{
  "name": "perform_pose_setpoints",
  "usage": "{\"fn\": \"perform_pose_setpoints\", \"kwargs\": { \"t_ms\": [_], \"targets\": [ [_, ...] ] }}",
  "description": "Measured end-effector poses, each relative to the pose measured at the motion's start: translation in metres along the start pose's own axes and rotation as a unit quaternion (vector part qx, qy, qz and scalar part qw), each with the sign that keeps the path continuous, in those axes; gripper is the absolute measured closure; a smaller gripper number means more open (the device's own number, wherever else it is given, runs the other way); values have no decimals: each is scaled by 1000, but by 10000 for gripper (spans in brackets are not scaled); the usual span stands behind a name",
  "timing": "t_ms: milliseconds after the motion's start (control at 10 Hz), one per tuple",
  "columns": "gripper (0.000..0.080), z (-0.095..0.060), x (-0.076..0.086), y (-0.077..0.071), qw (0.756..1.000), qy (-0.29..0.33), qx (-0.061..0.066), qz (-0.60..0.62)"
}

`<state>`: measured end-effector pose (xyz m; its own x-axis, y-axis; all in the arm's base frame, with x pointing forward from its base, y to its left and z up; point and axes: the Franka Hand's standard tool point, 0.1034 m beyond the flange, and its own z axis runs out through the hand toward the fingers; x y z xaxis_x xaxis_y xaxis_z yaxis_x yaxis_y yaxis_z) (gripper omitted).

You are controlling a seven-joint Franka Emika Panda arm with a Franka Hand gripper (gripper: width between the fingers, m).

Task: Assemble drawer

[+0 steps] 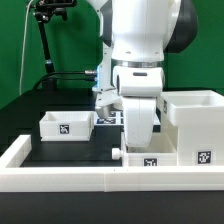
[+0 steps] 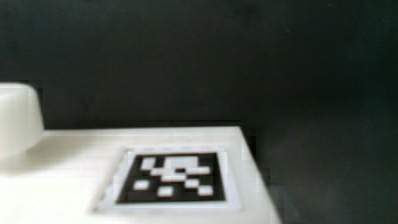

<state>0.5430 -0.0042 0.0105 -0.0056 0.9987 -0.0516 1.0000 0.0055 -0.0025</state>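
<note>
Nearest in the exterior view, a low white wall (image 1: 60, 172) along the front edge of the black table (image 1: 20, 125). Just behind that wall, near the middle, one small white drawer tray (image 1: 150, 158), square tag facing the camera, round knob (image 1: 117, 153) sticking out toward the exterior view's left.

Directly above that tray, the gripper (image 1: 140, 135), pointing straight down, its lower end lost behind the tray's rim. Fingers hidden by the hand's white body, so impossible to tell whether apart, together or clamped on the tray.

Just beside the tray, on the exterior view's right, the tall boxy drawer shell (image 1: 195, 125), upright, open at the top, a tag low on its near face. Touching the tray or merely close: cannot tell.

Farther back, toward the exterior view's left and well apart from the first, a second tray (image 1: 65, 125), open-top, tag on its near side. Between it and the arm, a sliver of the marker board (image 1: 110, 118), flat on the table. Behind everything, a black stand (image 1: 45, 40) against a green backdrop.

In the wrist view, close and blurred: a flat white plastic face (image 2: 71, 165) bearing a black-and-white tag (image 2: 175, 178), dark table beyond its edge, and beside it a rounded white shape (image 2: 15, 115), too soft to name. Fingers not made out there either.
</note>
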Motion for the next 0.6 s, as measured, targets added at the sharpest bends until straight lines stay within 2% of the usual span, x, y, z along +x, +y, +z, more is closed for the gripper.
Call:
{"fn": "perform_pose_setpoints", "kwargs": {
  "t_ms": [400,600],
  "targets": [
    [757,0,16,0,1000,3,1,-29],
    [757,-1,17,1,1000,2,4,-29]
  ]
}}
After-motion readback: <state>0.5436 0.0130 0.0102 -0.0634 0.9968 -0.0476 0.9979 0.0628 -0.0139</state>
